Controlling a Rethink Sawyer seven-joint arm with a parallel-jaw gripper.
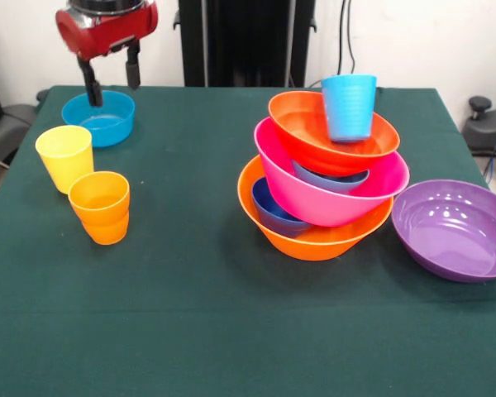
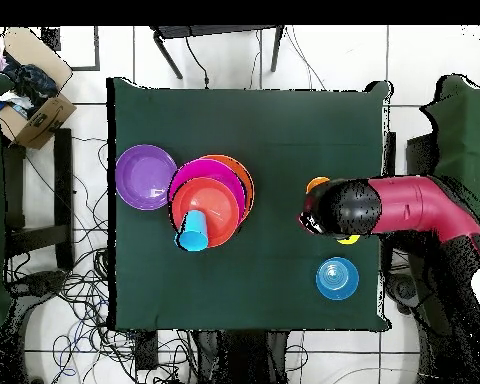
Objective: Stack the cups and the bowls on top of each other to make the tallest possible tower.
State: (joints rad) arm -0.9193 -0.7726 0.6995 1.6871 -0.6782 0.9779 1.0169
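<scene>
The tower stands right of centre: a large orange bowl (image 1: pixel 314 238) at the base holds a small dark blue bowl (image 1: pixel 273 213). Above them are the large pink bowl (image 1: pixel 339 203), a shallow light blue bowl (image 1: pixel 335 179) and the wide red-orange bowl (image 1: pixel 310 136). The light blue cup (image 1: pixel 349 106) leans in the top bowl. The pile leans; it also shows in the overhead view (image 2: pixel 212 198). The yellow cup (image 1: pixel 64 155) and the orange cup (image 1: pixel 100 205) stand at the left. My gripper (image 1: pixel 112 76) is open and empty, above the table by the yellow and orange cups. The wide purple bowl (image 1: pixel 456 228) lies beside the tower.
The black pedestal (image 1: pixel 246 41) stands behind the table's far edge. In the overhead view the red arm (image 2: pixel 404 208) covers most of the two cups, and the teal bowl (image 2: pixel 337 278) lies near the table's edge. A cardboard box (image 2: pixel 34 100) and cables lie on the floor.
</scene>
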